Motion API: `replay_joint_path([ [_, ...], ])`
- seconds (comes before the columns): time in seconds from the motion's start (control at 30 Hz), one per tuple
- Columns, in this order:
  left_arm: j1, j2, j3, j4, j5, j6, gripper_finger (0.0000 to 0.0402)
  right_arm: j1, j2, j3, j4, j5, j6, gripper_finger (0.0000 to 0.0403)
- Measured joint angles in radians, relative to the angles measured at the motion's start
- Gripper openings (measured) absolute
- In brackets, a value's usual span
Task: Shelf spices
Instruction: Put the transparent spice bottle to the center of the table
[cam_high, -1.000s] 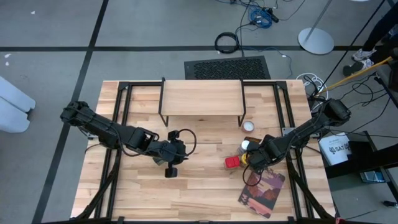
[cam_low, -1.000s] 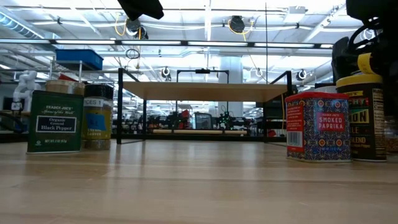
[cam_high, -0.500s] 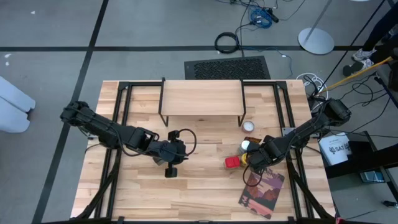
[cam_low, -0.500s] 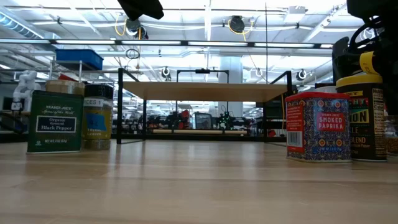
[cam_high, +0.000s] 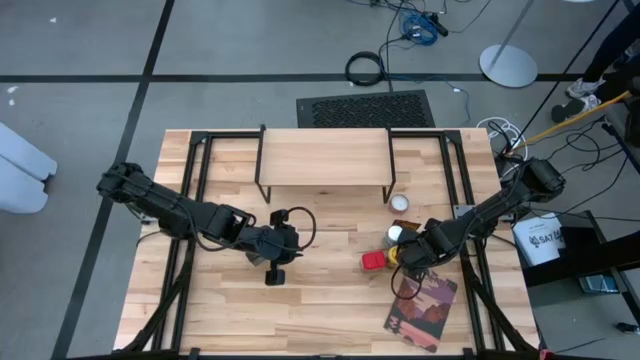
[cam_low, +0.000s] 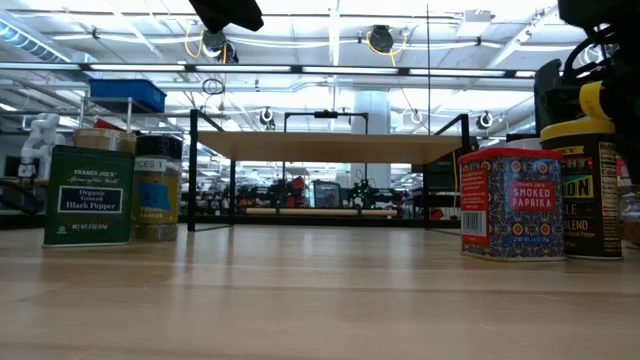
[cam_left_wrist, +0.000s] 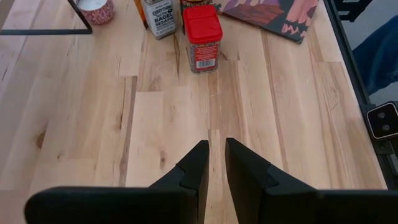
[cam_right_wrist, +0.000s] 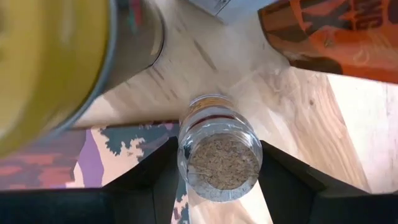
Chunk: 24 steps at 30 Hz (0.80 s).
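Your right gripper (cam_right_wrist: 217, 180) has just closed its fingers onto the clear spice jar (cam_right_wrist: 219, 149) beside the book (cam_high: 421, 305), so you can lift toward the shelf (cam_high: 325, 157); your left gripper (cam_left_wrist: 213, 163) waits nearly closed, empty.

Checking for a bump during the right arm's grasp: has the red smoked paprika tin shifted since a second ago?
No. In the low view the red smoked paprika tin stands where it did, just right of the shelf's black metal leg.
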Motion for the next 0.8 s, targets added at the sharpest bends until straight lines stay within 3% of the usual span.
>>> replay_joint_path([
  [0.8, 0.0, 0.0, 0.0, 0.003, -0.012, -0.007, 0.0061, 0.119, -0.277, 0.002, -0.044, -0.023, 0.176, 0.0183],
])
